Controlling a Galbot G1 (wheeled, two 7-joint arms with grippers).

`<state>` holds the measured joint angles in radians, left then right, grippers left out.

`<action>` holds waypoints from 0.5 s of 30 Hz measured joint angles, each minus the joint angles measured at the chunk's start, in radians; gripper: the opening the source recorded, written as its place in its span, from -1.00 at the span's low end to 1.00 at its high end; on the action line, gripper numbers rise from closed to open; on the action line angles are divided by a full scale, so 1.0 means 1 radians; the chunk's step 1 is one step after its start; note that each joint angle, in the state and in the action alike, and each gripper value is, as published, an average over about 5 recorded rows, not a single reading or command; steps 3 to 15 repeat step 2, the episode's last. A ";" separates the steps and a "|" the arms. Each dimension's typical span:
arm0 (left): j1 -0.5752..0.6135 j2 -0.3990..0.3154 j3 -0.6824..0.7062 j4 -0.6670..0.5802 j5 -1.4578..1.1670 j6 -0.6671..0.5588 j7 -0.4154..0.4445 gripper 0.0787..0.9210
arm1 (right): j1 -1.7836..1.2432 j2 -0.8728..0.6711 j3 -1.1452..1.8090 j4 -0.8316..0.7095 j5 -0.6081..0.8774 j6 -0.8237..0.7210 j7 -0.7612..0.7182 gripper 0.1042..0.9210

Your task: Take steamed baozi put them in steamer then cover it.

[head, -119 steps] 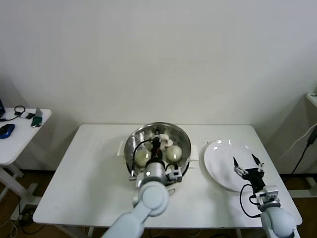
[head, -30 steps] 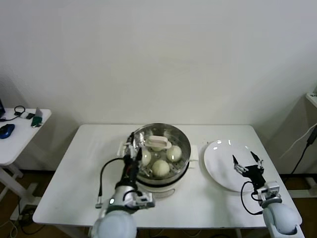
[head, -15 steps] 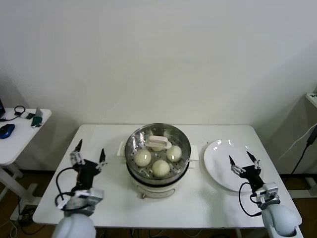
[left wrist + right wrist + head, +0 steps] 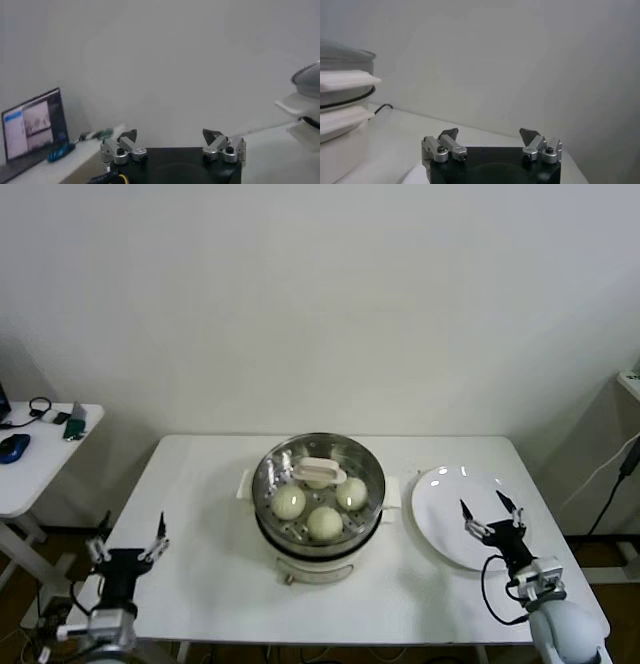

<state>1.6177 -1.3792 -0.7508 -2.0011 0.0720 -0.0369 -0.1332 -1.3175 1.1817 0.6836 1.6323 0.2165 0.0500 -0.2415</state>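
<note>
Left gripper [image 4: 127, 536] jaws wide open, empty, now pulled back off the worktop [image 4: 200, 514] corner, far left of the steamer [image 4: 318, 489]; half a second ago it was nearer. Right gripper [image 4: 491, 516] jaws open, empty, over the plate [image 4: 445, 496], unchanged. Cover [image 4: 318, 472] sits on steamer, baozi [image 4: 324, 522] inside.

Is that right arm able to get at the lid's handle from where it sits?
Probably yes. The right gripper hovers with jaws open over the white plate, beside the steamer. Nothing stands between it and the cover, whose bar handle is exposed on top.
</note>
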 measured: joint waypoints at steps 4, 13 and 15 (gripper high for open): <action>0.005 -0.006 -0.012 0.008 -0.018 -0.017 0.007 0.77 | -0.002 0.001 0.000 0.003 0.001 0.002 0.000 0.76; 0.005 -0.006 -0.012 0.008 -0.018 -0.017 0.007 0.77 | -0.002 0.001 0.000 0.003 0.001 0.002 0.000 0.76; 0.005 -0.006 -0.012 0.008 -0.018 -0.017 0.007 0.77 | -0.002 0.001 0.000 0.003 0.001 0.002 0.000 0.76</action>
